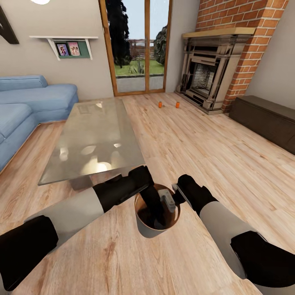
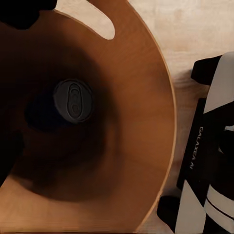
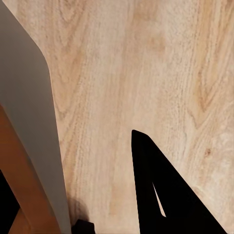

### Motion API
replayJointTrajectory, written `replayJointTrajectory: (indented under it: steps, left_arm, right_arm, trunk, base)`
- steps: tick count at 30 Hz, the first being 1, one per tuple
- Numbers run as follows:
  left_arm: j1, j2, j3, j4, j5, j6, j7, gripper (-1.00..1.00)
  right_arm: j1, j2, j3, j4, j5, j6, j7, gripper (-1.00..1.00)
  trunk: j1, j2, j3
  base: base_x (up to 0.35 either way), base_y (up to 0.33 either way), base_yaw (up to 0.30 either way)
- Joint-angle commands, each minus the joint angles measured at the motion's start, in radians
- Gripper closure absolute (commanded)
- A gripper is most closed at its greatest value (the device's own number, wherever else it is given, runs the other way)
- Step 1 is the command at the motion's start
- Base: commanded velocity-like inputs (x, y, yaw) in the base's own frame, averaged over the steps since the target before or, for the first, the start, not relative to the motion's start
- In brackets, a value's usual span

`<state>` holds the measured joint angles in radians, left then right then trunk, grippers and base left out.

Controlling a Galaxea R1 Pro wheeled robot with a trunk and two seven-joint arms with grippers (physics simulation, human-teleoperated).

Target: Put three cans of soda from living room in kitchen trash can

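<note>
While our left gripper [image 1: 157,213] is reaching inside the tash can [image 1: 152,232], jaw state unclear, and our right gripper [image 1: 175,200] is clamping its rim, we are facing two soda cans [image 1: 160,105] standing far ahead by the fireplace [image 1: 205,78], one can [image 2: 73,101] already lying in the bin.

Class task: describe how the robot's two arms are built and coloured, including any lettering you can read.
Both the left arm and right arm alternate light grey tubular segments with black joint housings. Each ends in a black tool. Grey "GALAXEA" lettering runs along one black housing.
</note>
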<state>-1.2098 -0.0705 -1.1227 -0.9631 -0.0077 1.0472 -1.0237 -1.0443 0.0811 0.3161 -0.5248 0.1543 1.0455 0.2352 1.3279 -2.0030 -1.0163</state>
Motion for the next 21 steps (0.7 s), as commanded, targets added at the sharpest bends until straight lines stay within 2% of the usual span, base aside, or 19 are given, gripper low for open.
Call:
replayJointTrajectory:
  steps: [1,5,10,12,13,14,15,17,18,19,21]
  left_arm:
    - [0.0,0.007,0.001,-0.007,0.0,0.0,0.0,-1.0]
    - [0.0,0.024,0.002,-0.022,0.0,0.0,0.0,-1.0]
    - [0.0,0.079,0.003,-0.095,0.001,0.0,0.0,-1.0]
    - [0.0,0.116,0.005,-0.148,0.001,0.0,-0.001,-1.0]
    - [0.0,0.16,0.007,-0.209,0.004,0.0,-0.003,-1.0]
    - [0.0,0.188,0.015,-0.25,0.007,0.0,-0.005,-1.0]
    - [0.0,0.226,0.068,-0.311,0.01,0.0,-0.008,-1.0]
    - [0.0,0.249,0.126,-0.349,0.012,0.0,-0.012,-1.0]
    - [0.001,0.275,0.188,-0.382,0.013,0.0,-0.022,-1.0]
    - [0.001,0.289,0.216,-0.395,0.014,0.0,-0.028,-1.0]
    - [0.001,0.342,0.304,-0.429,0.015,0.0,-0.067,-1.0]
  right_arm:
    - [0.0,0.0,-0.002,0.0,-0.029,0.002,0.003,1.0]
    - [0.0,0.0,-0.003,0.0,-0.029,0.002,0.003,1.0]
    - [0.0,0.0,-0.003,0.0,-0.029,0.002,0.003,1.0]
    - [0.0,0.0,-0.003,0.0,-0.029,0.002,0.003,1.0]
    - [0.0,0.001,-0.003,0.0,-0.029,0.002,0.003,1.0]
    - [0.0,0.001,-0.003,0.0,-0.029,0.002,0.003,1.0]
    - [0.0,0.001,-0.003,0.0,-0.029,0.002,0.003,1.0]
    - [0.0,0.0,-0.003,0.0,-0.029,0.002,0.003,1.0]
    - [0.0,0.0,-0.003,0.0,-0.029,0.002,0.003,1.0]
    - [0.0,0.0,-0.003,0.0,-0.029,0.002,0.003,1.0]
    - [0.0,0.0,-0.002,0.0,-0.029,0.002,0.003,1.0]
  trunk:
    - [0.0,0.0,0.0]
    - [0.0,0.0,0.0]
    - [0.0,0.0,0.0]
    - [0.0,0.0,0.0]
    - [0.0,0.0,0.0]
    - [0.0,0.0,0.0]
    - [0.0,0.0,0.0]
    - [0.0,0.0,0.0]
    - [0.0,0.0,0.0]
    - [0.0,0.0,0.0]
    - [0.0,0.0,0.0]
  base:
    - [0.0,0.0,0.0]
    - [0.0,0.0,0.0]
    - [0.0,0.0,0.0]
    - [0.0,0.0,0.0]
    - [0.0,0.0,0.0]
    - [0.0,0.0,0.0]
    - [0.0,0.0,0.0]
    - [0.0,0.0,0.0]
    - [0.0,0.0,0.0]
    - [0.0,0.0,0.0]
    - [0.0,0.0,0.0]
